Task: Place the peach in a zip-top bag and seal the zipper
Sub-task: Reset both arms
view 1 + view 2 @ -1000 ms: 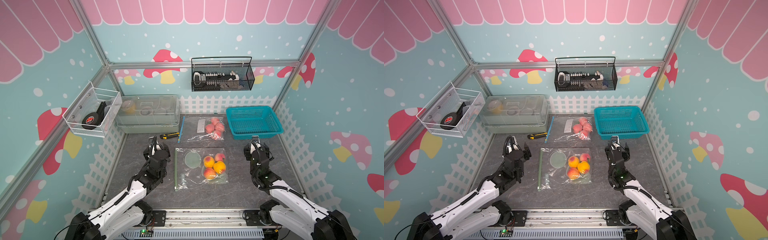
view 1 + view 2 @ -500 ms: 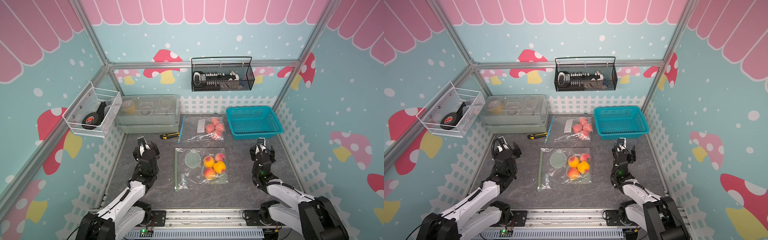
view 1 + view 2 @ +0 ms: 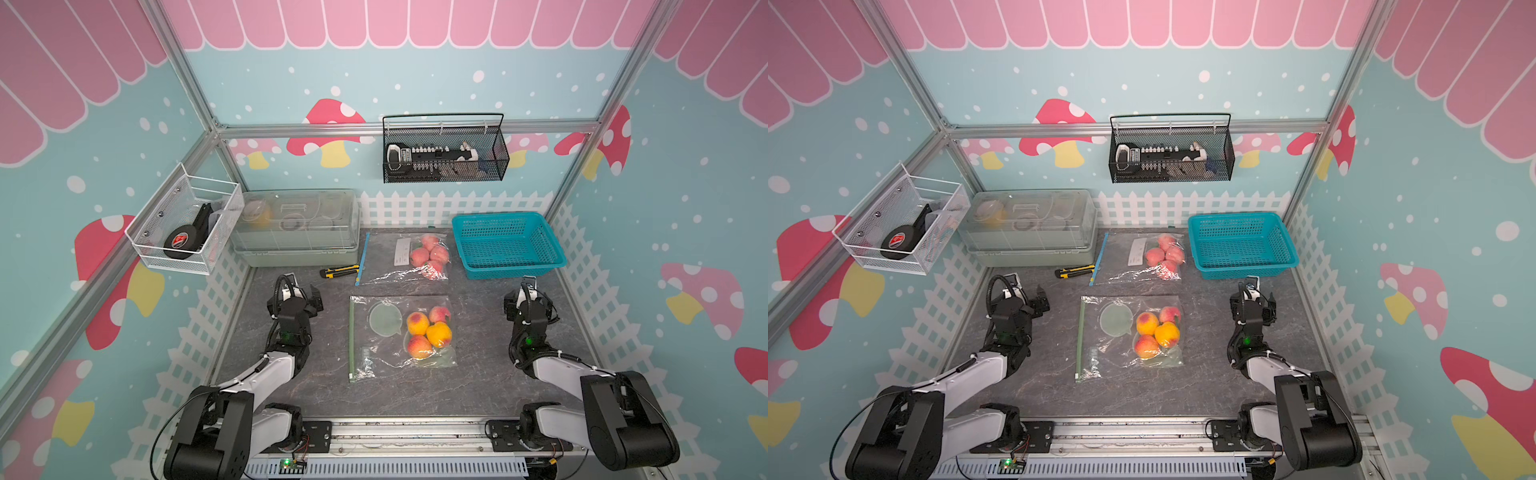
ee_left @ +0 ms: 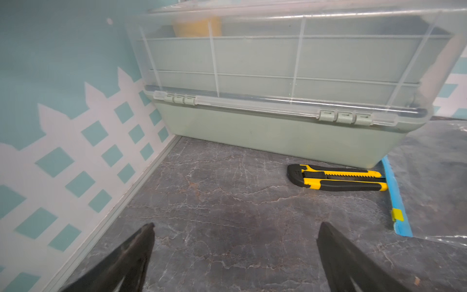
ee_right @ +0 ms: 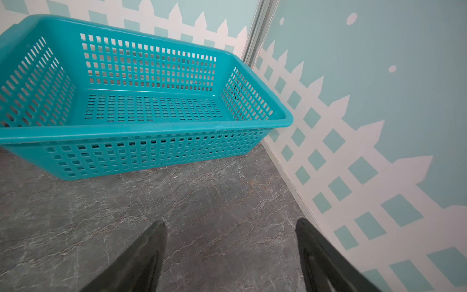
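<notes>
Left tool (image 4: 236, 225) gapes, well apart from the bagged peaches (image 3: 439, 333).

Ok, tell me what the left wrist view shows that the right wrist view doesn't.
Left wrist only: the lidded storage box, the yellow-and-black utility knife in front of it, and a bag's blue zipper strip. Right wrist only: the teal basket. Both: the grey tabletop, the fence-print wall, and open jaws holding nothing, on the left gripper and the right gripper.

A robot-lab test cell: silver aluminium frame (image 3: 552, 125) holding teal wall panels (image 3: 415, 75) printed with cartoon mushrooms, a grey marble-look tabletop (image 3: 478, 386), and black-and-white robot arms (image 3: 270, 370) mounted on a metal rail (image 3: 415, 432)
</notes>
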### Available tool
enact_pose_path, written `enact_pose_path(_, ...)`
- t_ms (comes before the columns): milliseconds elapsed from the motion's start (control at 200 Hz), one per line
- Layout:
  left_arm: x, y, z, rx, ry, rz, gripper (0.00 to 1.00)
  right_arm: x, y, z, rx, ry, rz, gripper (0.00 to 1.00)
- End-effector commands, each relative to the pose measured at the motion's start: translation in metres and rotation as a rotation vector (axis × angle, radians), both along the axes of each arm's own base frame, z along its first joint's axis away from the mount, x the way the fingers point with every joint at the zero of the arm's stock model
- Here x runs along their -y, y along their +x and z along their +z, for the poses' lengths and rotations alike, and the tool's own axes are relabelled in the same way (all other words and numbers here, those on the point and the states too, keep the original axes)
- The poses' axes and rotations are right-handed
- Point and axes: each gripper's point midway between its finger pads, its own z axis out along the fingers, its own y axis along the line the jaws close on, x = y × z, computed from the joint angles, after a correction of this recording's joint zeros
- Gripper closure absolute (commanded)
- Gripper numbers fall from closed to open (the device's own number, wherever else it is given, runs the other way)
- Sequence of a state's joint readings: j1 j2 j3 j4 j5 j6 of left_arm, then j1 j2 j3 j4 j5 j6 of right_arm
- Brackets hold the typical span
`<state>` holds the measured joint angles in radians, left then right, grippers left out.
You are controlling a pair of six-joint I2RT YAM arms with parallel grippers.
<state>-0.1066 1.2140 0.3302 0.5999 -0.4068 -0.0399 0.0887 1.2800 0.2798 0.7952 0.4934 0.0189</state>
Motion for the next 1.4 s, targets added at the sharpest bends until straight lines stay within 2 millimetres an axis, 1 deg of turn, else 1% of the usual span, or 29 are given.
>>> enact_pose_path(0,0.021,0.011,0.011,0.087,0.004,-0.15,0.01,-0.012,0.012,0.002,0.057,0.059,0.078,0.17)
enact_pose_path(65,0.027,0.017,0.007,0.092,-0.013,-0.194,0.01,-0.018,0.016,0.001,0.071,0.065,0.122,0.16)
enact_pose_path(155,0.037,0.021,0.004,0.106,-0.019,-0.251,0.01,-0.019,0.019,-0.003,0.047,0.069,0.131,0.14)
enact_pose_path(245,0.039,0.024,-0.003,0.089,-0.016,-0.268,0.01,-0.022,0.019,-0.004,0.052,0.072,0.156,0.13)
enact_pose_path(375,0.038,0.03,-0.014,0.069,-0.017,-0.259,0.01,-0.023,0.019,-0.009,0.065,0.075,0.169,0.12)
enact_pose_path(490,0.037,0.037,-0.024,0.052,-0.014,-0.249,0.01,-0.025,0.023,-0.02,0.055,0.072,0.179,0.12)
enact_pose_path(570,0.025,0.039,-0.028,0.024,-0.026,-0.173,0.01,-0.024,0.028,-0.024,0.031,0.072,0.172,0.11)
enact_pose_path(625,0.019,0.043,-0.026,0.022,-0.032,-0.132,0.01,-0.022,0.031,-0.027,-0.003,0.076,0.157,0.1)
enact_pose_path(670,0.018,0.043,-0.027,0.026,-0.031,-0.132,0.01,-0.019,0.035,-0.026,0.002,0.077,0.139,0.08)
enact_pose_path(705,0.018,0.043,-0.028,0.015,-0.035,-0.132,0.01,-0.019,0.033,-0.028,-0.011,0.079,0.135,0.05)
enact_pose_path(755,0.018,0.043,-0.027,0.019,-0.036,-0.132,0.01,-0.019,0.034,-0.028,-0.012,0.08,0.134,0.04)
enact_pose_path(785,0.018,0.043,-0.027,0.023,-0.035,-0.132,0.01,-0.019,0.034,-0.027,0.0,0.078,0.135,0.01)
enact_pose_path(1396,0.019,0.044,-0.027,0.018,-0.039,-0.137,0.01,-0.018,0.033,-0.028,-0.01,0.077,0.134,0.01)
